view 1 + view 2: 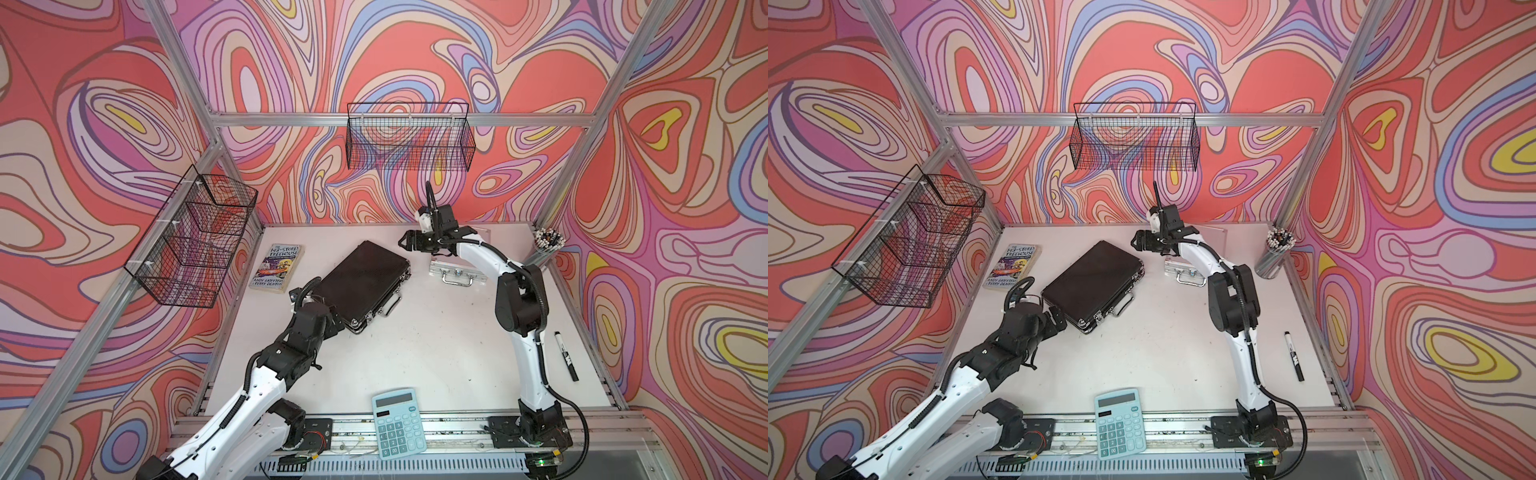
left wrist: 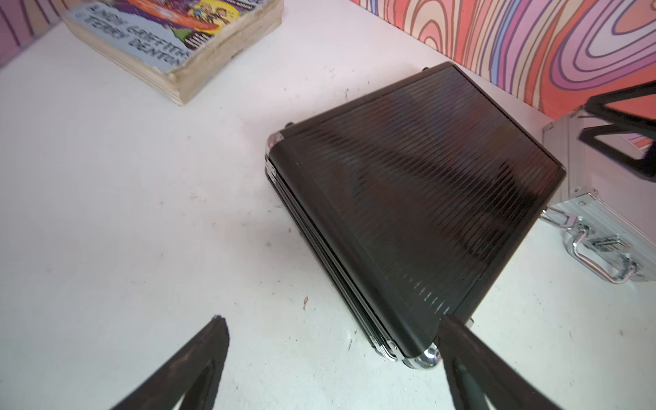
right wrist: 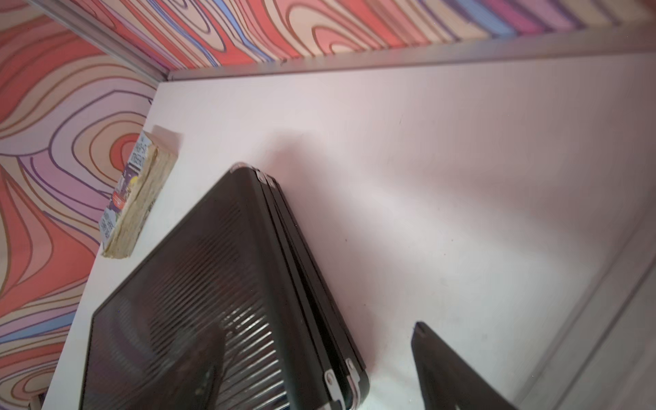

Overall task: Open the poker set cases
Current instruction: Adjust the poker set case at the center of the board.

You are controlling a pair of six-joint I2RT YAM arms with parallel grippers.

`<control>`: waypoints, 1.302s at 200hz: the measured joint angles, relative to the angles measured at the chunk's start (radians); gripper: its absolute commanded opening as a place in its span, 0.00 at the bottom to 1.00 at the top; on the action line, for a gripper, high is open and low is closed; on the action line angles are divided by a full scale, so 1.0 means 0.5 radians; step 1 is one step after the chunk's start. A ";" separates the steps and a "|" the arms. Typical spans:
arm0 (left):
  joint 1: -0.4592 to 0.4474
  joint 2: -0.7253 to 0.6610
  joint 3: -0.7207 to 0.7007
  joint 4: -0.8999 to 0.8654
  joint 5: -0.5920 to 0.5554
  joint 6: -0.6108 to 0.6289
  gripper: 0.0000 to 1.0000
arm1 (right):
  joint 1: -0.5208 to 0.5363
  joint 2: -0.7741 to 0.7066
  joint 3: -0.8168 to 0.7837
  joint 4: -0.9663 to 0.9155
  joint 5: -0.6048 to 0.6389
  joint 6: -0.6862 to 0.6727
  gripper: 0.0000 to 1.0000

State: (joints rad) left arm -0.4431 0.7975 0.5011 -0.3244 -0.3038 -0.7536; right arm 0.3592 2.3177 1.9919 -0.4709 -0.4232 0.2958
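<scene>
silver case (image 1: 455, 272): in both top views the handle edge and part of the lid show, the rest sits behind the right arm (image 1: 478, 249); lid is closed. the left wrist view crops it. black case (image 3: 213, 301): cut by the right wrist frame; latches too small to judge from above. left gripper's fingers (image 2: 198, 362) run out of frame. one right gripper finger (image 3: 191, 365) is blurred over the lid. book (image 2: 170, 46): title cropped. marker (image 1: 566, 356): label unreadable.

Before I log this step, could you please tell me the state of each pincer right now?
Left pincer: open, holding nothing.
Right pincer: open, holding nothing.
</scene>
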 measured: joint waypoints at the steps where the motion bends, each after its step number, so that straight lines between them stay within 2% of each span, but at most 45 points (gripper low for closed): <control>1: 0.000 0.000 0.000 0.000 0.000 0.000 0.95 | 0.000 0.000 0.000 0.000 0.000 0.000 0.85; 40: 0.000 0.087 -0.067 0.169 0.127 -0.020 0.96 | -0.005 0.095 0.008 -0.032 -0.249 -0.060 0.86; 82: 0.000 0.166 -0.068 0.359 0.177 -0.011 0.96 | -0.005 0.085 -0.191 0.179 -0.529 -0.081 0.86; 116: 0.000 0.217 -0.094 0.460 0.192 -0.011 0.96 | -0.014 0.085 -0.263 0.266 -0.629 -0.087 0.86; 151: 0.000 0.282 -0.105 0.509 0.197 0.005 0.96 | -0.015 0.083 -0.310 0.348 -0.675 -0.105 0.86; 210: 0.014 0.393 -0.136 0.601 0.196 0.053 0.96 | -0.034 -0.050 -0.581 0.526 -0.665 -0.142 0.83; 260: 0.060 0.501 -0.170 0.690 0.225 0.088 0.95 | -0.003 -0.167 -0.728 0.511 -0.669 -0.237 0.82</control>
State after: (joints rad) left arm -0.4129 1.0481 0.4160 0.0204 -0.1913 -0.7097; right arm 0.3576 2.2341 1.6279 -0.2153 -0.7578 0.1772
